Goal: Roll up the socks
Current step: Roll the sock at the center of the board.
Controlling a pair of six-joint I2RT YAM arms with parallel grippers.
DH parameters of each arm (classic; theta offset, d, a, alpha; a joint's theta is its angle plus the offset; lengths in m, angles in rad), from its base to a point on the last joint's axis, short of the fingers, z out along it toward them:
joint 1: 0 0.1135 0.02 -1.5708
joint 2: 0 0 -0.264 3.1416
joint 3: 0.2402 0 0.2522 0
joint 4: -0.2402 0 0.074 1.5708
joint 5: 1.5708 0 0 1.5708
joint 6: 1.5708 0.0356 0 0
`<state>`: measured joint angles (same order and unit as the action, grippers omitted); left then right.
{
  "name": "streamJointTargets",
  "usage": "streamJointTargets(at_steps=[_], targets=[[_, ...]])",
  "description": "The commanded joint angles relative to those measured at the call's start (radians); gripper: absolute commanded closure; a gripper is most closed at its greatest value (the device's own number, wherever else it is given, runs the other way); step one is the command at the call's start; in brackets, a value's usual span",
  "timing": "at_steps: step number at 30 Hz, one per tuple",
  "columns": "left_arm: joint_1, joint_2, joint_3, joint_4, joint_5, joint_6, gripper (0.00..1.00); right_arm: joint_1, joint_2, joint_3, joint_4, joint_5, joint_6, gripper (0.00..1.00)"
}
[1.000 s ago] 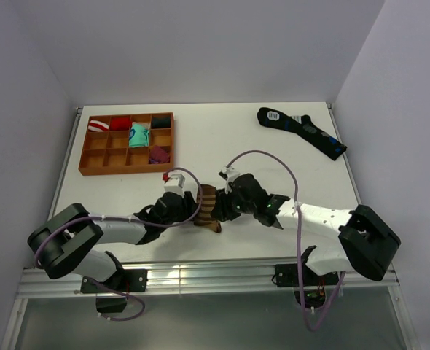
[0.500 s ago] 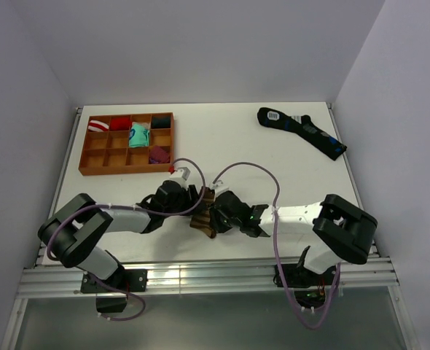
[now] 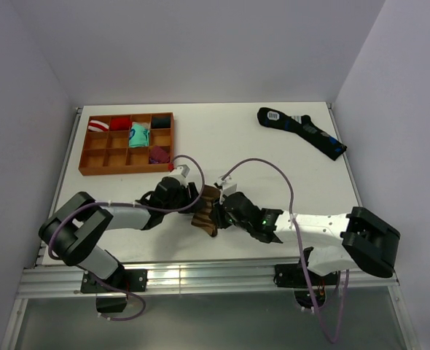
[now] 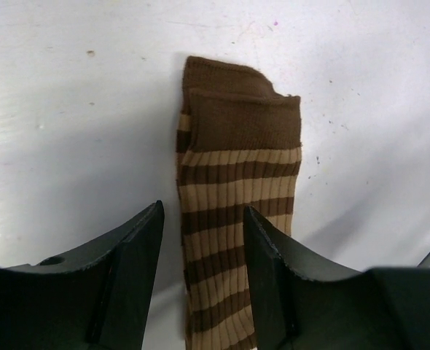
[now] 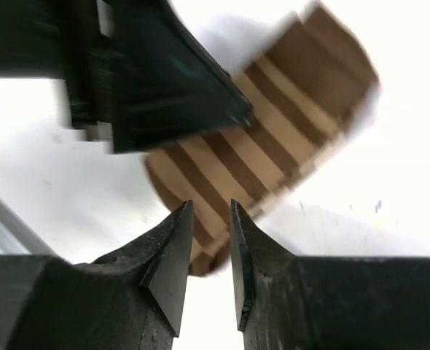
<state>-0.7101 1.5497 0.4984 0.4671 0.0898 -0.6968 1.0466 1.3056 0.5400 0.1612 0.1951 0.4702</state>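
The socks (image 3: 205, 211), a brown pair with cream stripes, lie flat near the table's front middle. In the left wrist view the socks (image 4: 233, 219) run away from the camera, dark cuff at the far end. My left gripper (image 4: 202, 211) stands open astride them, with bare table showing beside one finger. It reaches them from the left (image 3: 193, 197). My right gripper (image 3: 221, 213) comes in from the right. Its jaws (image 5: 210, 208) stand a narrow gap apart at the socks' (image 5: 273, 138) thick near end, which is blurred. A left finger (image 5: 164, 87) shows above it.
A wooden divided tray (image 3: 91, 152) at the back left holds small red, teal and purple bundles. A black sock with blue marks (image 3: 302, 131) lies at the back right. The table's front edge and metal rail (image 3: 200, 273) run by both arms' bases.
My left gripper has shifted a little right and farther onto the socks. The right gripper has stayed at the socks' near end, and the socks have turned slightly.
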Motion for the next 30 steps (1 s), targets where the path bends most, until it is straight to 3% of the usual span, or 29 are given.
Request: streamJointTargets(at_steps=[1, 8, 16, 30], targets=[[0.018, -0.048, 0.019, -0.065, -0.009, -0.006, 0.46, 0.026, -0.048, -0.015, 0.095, 0.008, -0.137, 0.65], [0.031, -0.085, 0.068, -0.185, -0.028, 0.003, 0.47, 0.062, 0.000, 0.020, 0.066, -0.003, -0.272, 0.52], [0.044, -0.028, 0.152, -0.271, 0.013, 0.013, 0.47, 0.121, 0.099, 0.103, -0.026, 0.024, -0.376, 0.45], [0.047, 0.093, 0.271, -0.346, 0.051, 0.048, 0.48, 0.187, 0.213, 0.132, -0.077, 0.145, -0.377, 0.42]])
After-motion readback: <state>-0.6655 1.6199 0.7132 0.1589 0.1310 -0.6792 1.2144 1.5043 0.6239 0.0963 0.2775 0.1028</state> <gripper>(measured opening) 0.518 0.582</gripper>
